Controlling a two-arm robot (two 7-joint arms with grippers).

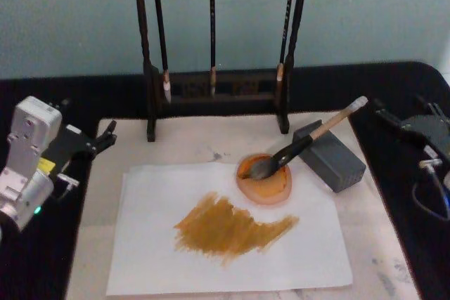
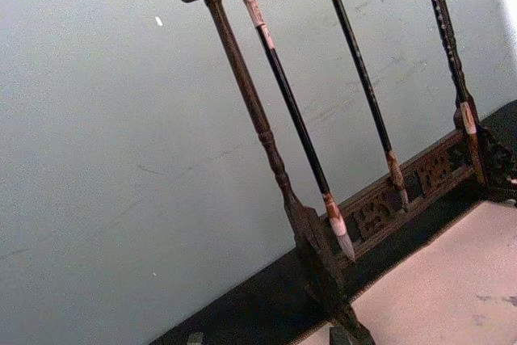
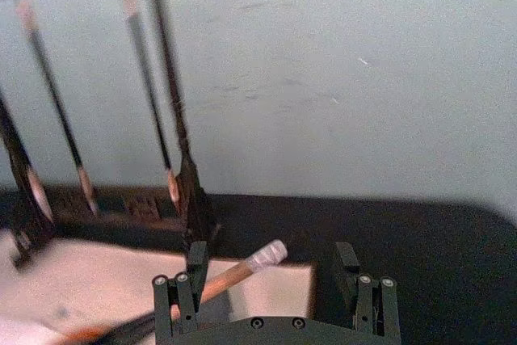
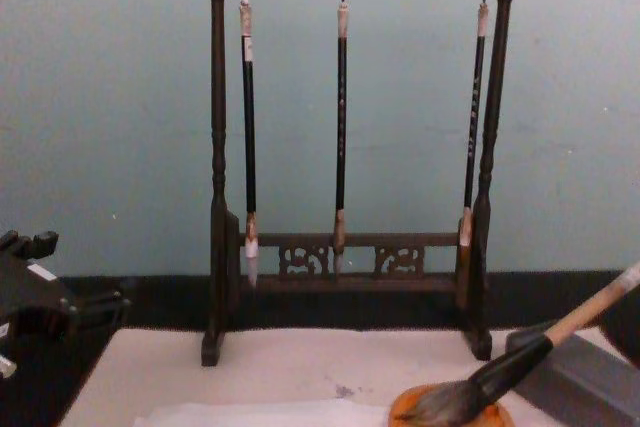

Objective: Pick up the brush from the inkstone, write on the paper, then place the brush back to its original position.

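Observation:
The brush [image 1: 309, 138] lies with its bushy bristles in the orange inkstone [image 1: 246, 191] and its tan handle propped on a grey block [image 1: 330, 156]. In the chest view, the brush [image 4: 520, 357] slants up to the right from the inkstone [image 4: 405, 409]. The white paper [image 1: 155, 244] lies in front of them and bears a broad ochre stroke. My right gripper [image 1: 385, 113] hovers open to the right of the brush's white end cap. In the right wrist view, that gripper [image 3: 271, 276] has its jaws apart and the cap just ahead. My left gripper [image 1: 105, 137] rests open at the mat's left edge.
A dark wooden rack [image 1: 211, 89] with three thin black brushes stands at the back of the beige mat [image 1: 380, 244]. The same rack [image 4: 345, 267] spans the chest view. Black tabletop borders the mat on both sides. A blue cable trails by the right arm.

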